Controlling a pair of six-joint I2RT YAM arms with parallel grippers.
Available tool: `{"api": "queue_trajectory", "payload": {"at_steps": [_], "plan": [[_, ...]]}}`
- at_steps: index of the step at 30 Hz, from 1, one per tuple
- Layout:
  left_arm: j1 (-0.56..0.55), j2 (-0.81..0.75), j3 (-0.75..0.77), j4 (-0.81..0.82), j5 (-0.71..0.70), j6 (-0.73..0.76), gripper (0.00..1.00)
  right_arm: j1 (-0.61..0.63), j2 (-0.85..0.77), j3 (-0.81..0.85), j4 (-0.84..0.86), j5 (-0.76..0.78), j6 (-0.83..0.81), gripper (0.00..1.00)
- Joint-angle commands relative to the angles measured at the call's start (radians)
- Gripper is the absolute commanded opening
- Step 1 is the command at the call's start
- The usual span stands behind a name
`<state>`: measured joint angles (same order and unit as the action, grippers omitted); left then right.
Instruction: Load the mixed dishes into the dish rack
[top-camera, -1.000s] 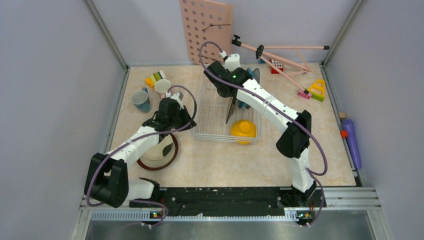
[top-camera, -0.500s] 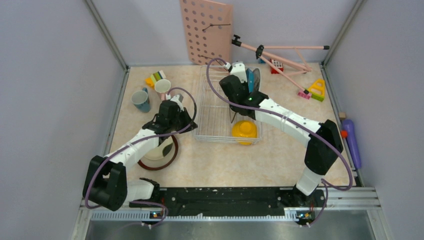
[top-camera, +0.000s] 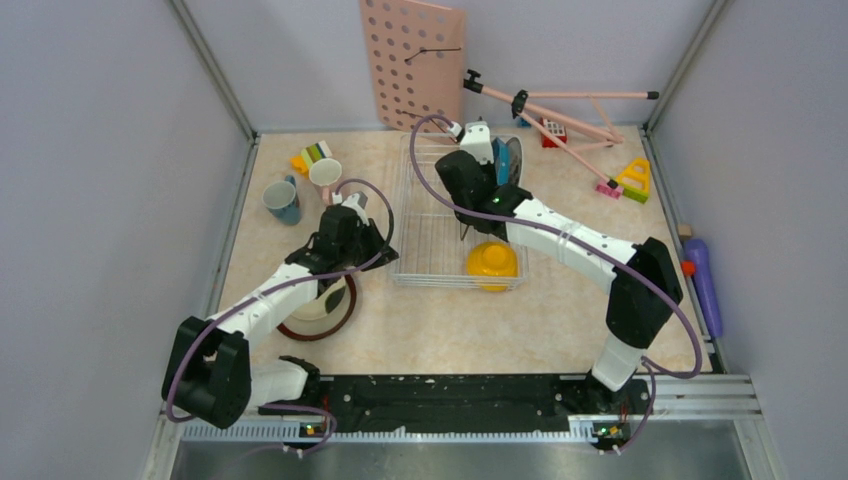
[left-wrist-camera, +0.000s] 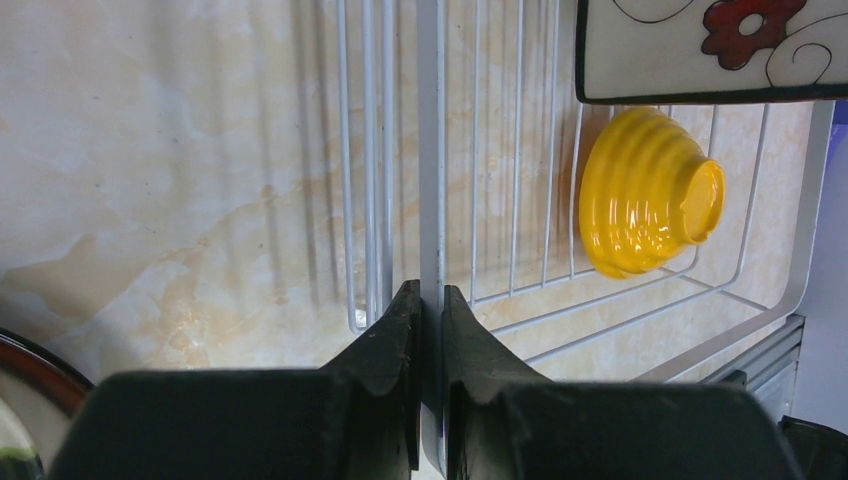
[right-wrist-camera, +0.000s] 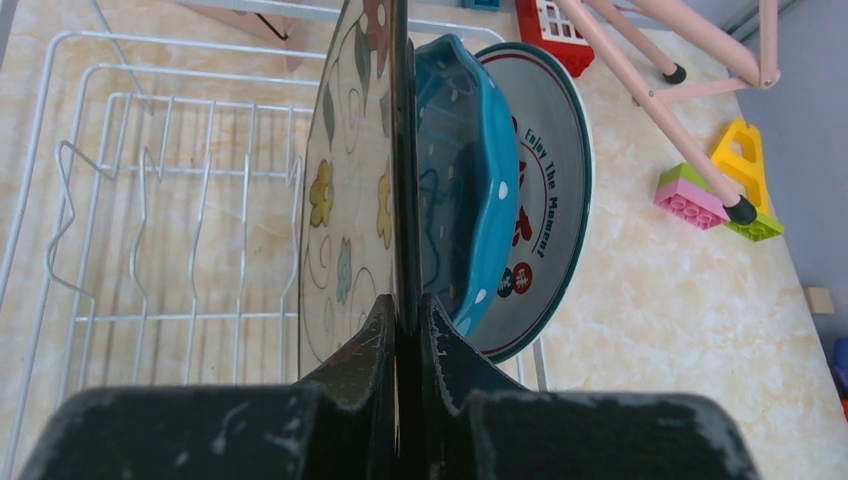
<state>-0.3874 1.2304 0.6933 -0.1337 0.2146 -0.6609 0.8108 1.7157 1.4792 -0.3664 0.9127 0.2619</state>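
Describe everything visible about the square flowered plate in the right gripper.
The square flowered plate looks like glossy cream ceramic, with a thin black rim and painted yellow, blue and red flowers on curling stems. It stands upright over the dish rack, edge-on to the right wrist camera. The right gripper is shut on its rim. The teal dotted plate stands close behind it; whether they touch cannot be told.

The left wrist view's top edge is cutting off the square flowered black-rimmed ceramic plate (left-wrist-camera: 690, 50). Overhead, the white left arm (top-camera: 270, 290) is covering part of the round brown-rimmed cream plate (top-camera: 332, 304).
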Motion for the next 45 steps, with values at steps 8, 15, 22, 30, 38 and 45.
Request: {"api": "queue_trajectory", "payload": {"at_steps": [8,15,22,30,38,45], "plan": [[-0.011,-0.050,-0.002,0.061,0.009,-0.052,0.00,-0.032,-0.012,0.030,0.180,0.116,-0.031,0.00],[-0.048,-0.026,0.000,0.088,0.004,-0.069,0.00,-0.056,-0.008,0.017,0.089,0.065,0.074,0.31],[-0.058,-0.001,0.010,0.097,-0.001,-0.073,0.00,-0.127,-0.033,0.030,-0.039,-0.043,0.173,0.63],[-0.063,0.047,0.036,0.100,0.010,-0.051,0.00,-0.127,-0.127,0.088,-0.123,-0.153,0.172,0.83],[-0.085,0.066,0.057,0.084,0.068,0.016,0.19,-0.127,-0.298,0.028,-0.171,-0.244,0.160,0.90],[-0.083,-0.034,0.078,-0.047,-0.033,0.069,0.61,-0.135,-0.470,-0.110,-0.183,-0.290,0.144,0.94]]}}
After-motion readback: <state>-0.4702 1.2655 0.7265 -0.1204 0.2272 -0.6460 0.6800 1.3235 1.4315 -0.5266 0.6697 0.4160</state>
